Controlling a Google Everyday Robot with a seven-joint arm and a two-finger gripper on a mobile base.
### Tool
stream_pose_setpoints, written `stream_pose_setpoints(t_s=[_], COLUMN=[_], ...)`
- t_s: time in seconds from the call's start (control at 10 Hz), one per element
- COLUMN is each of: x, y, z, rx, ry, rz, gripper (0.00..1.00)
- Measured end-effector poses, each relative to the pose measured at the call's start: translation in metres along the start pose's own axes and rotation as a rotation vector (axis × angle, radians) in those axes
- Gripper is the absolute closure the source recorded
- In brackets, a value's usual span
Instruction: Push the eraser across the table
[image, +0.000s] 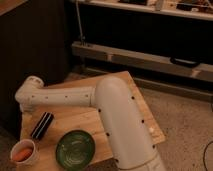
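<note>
Pincer (25, 107): placed at the arm's end, over the far-left corner of the counter (131, 102) as viewed, mostly hidden under the wrist; open or closed cannot be told.
Eraser (42, 125): laid flat on the counter's left part; contact with the pincer cannot be told.
Relation: eraser is found just camera-side and slightly right of the pincer.
Long axis: diagonal, near-left to far-right.
Push, judged: a broadside shove rightward is favoured; the bowl (75, 148) is to be avoided.

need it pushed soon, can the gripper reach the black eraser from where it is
Probably yes: the gripper sits at the edge of the table, right by the eraser, with nothing between them.
</note>
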Motion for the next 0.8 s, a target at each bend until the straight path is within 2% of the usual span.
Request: stream_pose_setpoints(t_s=[0.3,0.4,0.6,0.8], x=[0.024,0.024,0.012,-0.002], y=[0.020,0.021,0.016,0.007], z=[-0.016,-0.016,-0.008,0.012], rx=[0.078,0.087,0.095,0.066], ry=[-0.055,-0.074,-0.130,-0.168], rz=[0.028,0.034,0.054,0.062], gripper=[0.92,0.97,1.00,1.00])
